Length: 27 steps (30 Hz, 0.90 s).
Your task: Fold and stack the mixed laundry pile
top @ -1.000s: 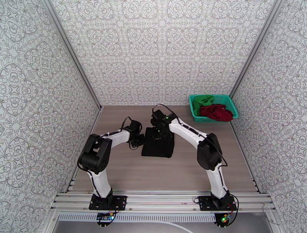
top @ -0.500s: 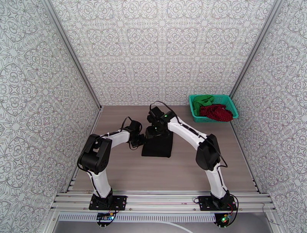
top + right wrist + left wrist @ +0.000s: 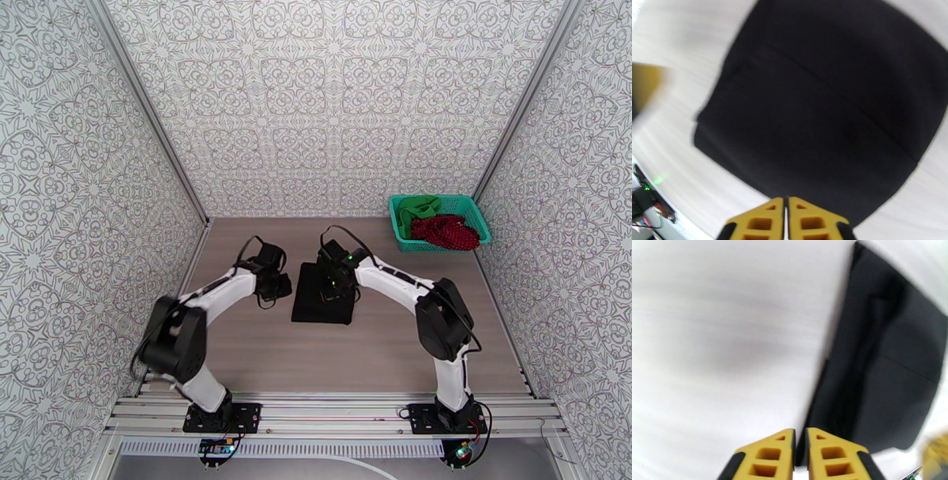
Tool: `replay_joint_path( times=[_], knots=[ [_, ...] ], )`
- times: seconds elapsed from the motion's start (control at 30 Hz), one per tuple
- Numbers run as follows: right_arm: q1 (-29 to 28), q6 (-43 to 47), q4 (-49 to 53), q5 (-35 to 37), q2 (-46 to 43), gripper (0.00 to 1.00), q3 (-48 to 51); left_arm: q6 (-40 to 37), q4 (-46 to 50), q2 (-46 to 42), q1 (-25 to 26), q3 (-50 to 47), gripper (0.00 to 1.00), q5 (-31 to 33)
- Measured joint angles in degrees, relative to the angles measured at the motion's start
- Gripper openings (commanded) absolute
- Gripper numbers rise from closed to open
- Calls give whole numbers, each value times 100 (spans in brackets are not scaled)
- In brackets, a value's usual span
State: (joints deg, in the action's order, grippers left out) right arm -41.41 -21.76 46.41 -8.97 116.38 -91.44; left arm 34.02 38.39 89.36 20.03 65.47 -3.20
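left hand barely parted, empty, beside black garment edge; right hand clenched, empty, over it.

My left arm and right arm are made of white tube links with black round joints. Thin black cables loop near each wrist. My yellow plastic fingers have square and triangular cut-out windows and black outer sides.

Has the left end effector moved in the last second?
Yes. The left end effector drew left, away from the black garment's left edge.
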Motion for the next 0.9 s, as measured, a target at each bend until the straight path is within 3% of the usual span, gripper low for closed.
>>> replay_joint_path(
  times=[0.13, 0.37, 0.57, 0.67, 0.73, 0.9],
  knots=[
    [0, -83, -402, -184, 323, 0, 138, 24, 358, -750, 203, 151, 23, 297],
    [-85, -315, -1034, -579, 654, 0, 208, 319, 656, -1051, 634, -295, 23, 511],
    [-94, -396, -1152, -579, 601, 16, 267, 748, 660, -1051, 1099, -802, 20, 544],
    [-46, -391, -1067, -448, 245, 30, 505, 966, 527, -1019, 1246, -1069, 14, 472],
    [59, -363, -946, -326, -256, 36, 699, 1093, 415, -881, 1298, -1222, 2, 380],
    [516, -192, -872, -131, -1812, 42, 1167, 1322, 0, -125, 1440, -1346, 0, 103]
  ],
)
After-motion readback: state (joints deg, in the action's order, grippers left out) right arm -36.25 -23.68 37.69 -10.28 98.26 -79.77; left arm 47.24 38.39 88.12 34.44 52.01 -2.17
